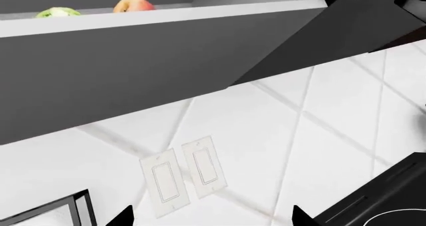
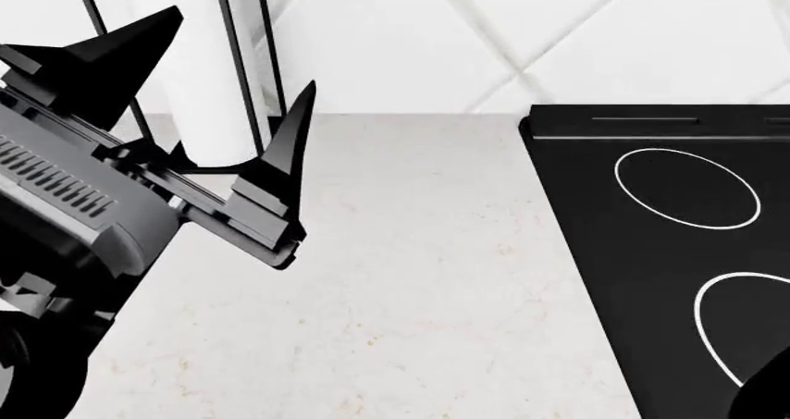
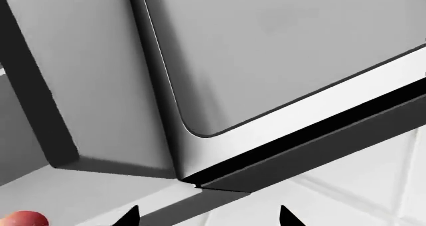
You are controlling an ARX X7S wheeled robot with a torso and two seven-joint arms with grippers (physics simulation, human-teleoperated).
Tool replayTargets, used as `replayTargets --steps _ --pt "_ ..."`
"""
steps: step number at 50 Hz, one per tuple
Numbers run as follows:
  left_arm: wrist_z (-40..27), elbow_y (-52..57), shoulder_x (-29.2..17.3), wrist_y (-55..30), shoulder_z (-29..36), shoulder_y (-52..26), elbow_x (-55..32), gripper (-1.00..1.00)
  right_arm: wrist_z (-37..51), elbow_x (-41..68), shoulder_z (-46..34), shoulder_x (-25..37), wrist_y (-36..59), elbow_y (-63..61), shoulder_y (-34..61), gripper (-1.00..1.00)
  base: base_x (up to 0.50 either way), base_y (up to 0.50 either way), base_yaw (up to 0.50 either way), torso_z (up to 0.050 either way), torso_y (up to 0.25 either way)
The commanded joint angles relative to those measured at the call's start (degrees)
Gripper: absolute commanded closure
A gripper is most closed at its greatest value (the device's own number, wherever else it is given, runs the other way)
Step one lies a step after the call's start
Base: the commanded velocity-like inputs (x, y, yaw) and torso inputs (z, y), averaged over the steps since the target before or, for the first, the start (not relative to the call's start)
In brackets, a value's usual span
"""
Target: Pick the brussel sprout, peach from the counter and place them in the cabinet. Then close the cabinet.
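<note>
sprout: brussel sprout (image 1: 57, 12) sits on the cabinet (image 1: 166, 16) shelf
peach: peach (image 1: 133, 5) just beside it, 3 o'clock side
left claw: left claw (image 2: 203, 91) spread wide, holding nothing, over the bench (image 2: 408, 280)
right claw: right claw (image 3: 207, 217) looks spread too, nothing in it

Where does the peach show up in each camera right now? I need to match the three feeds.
Left wrist view: the peach sits on the cabinet shelf at the picture's top edge, beside the brussel sprout.
Head view: not in it; the counter, the stovetop and the left claw show.
Right wrist view: a red sliver at the bottom left corner is probably the peach.
Shared landmark: the white diagonal-tiled wall, seen in all three.
</note>
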Motion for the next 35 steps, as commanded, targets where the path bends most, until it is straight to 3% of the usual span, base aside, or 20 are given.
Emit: replayTargets --steps 1,35 --pt "-0.12 0.18 -0.07 0.11 -0.01 0.11 0.24 -1.00 2.33 3.93 1.64 0.74 0.54 -1.83 3.23 -1.00 0.00 0.00 0.00 0.000 0.000" --pt "-0.27 0.24 0.23 0.35 0.47 0.73 1.31 -1.00 6.45 6.09 6.22 3.24 -1.91 -2.06 8.33 -1.00 0.00 0.00 0.00 0.000 0.000"
